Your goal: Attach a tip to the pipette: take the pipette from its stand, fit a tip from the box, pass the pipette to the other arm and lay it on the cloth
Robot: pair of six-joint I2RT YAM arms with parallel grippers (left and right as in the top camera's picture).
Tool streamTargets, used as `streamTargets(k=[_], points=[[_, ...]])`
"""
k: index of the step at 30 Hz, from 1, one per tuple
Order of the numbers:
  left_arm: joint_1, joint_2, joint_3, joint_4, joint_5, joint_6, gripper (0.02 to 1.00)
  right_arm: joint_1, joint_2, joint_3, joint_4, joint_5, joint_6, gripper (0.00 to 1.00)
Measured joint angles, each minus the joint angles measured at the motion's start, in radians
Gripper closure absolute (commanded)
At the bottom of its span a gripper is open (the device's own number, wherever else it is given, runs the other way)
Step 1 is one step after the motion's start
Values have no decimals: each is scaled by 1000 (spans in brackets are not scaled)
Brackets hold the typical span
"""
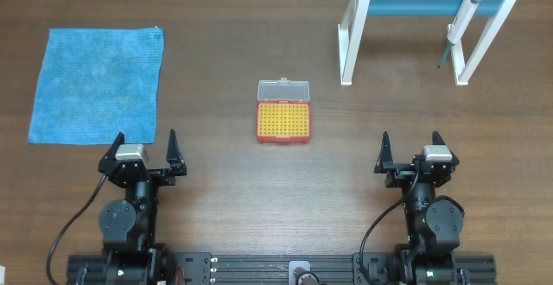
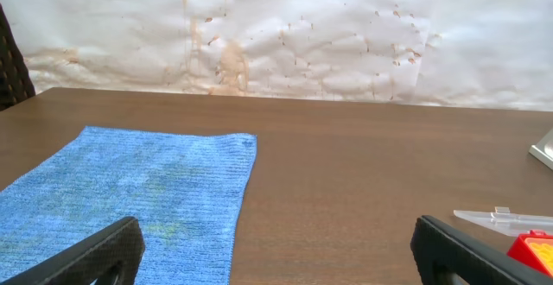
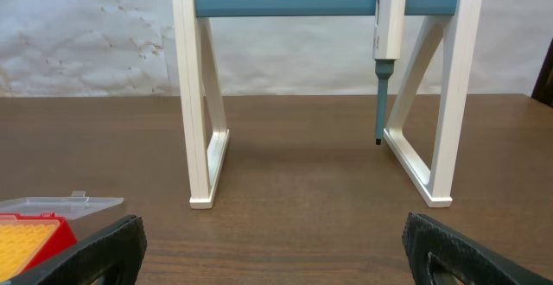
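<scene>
The pipette point(image 1: 460, 19) hangs upright on its white and blue stand point(image 1: 413, 0) at the table's far right; in the right wrist view its shaft point(image 3: 381, 86) points down between the stand's legs point(image 3: 207, 129). The red tip box point(image 1: 282, 121), lid open, sits at mid table with yellow tips showing; a corner of the tip box point(image 3: 34, 233) shows beside my right gripper, and the tip box point(image 2: 536, 249) peeks in beside the left. The blue cloth point(image 1: 97, 85) lies far left. My left gripper point(image 1: 143, 151) and right gripper point(image 1: 411, 151) stand open near their bases, holding nothing.
The brown wooden table point(image 1: 276, 199) spreads between the cloth, box and stand. A pale papered wall point(image 2: 285, 34) rises behind the table's far edge. The arm bases sit on a black rail point(image 1: 285, 268) at the near edge.
</scene>
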Motion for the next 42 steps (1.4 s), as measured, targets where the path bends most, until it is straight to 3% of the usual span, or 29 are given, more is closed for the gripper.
streamTargets(k=[38,42], points=[[0,0,0,0,0,0,23,0,1,0,0,0,8,27],[0,0,0,-1,0,0,23,-9,194,160,-103,33,11,27]])
